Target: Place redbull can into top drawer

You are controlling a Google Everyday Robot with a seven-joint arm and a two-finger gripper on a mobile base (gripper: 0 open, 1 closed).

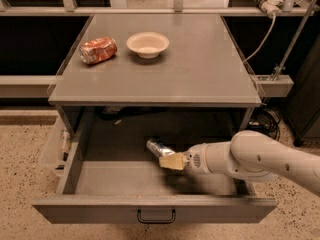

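The top drawer (150, 209) is pulled open under the table, wide, grey and shallow, with a small dark handle (156, 216) centred on its front. My gripper (167, 156) reaches in from the right, low inside the drawer near its middle. It is opening around the redbull can (157, 147), a slim silver can that sticks out up and to the left from the pale fingers (172, 162). The can's lower end is hidden by the fingers. I cannot tell whether the can touches the drawer floor.
On the table top (200, 69) lie an orange-red can (98, 50) on its side and a pale bowl (147, 44). A small pale side tray (54, 151) hangs at the drawer's left. Cables and a rail (272, 84) stand at the right.
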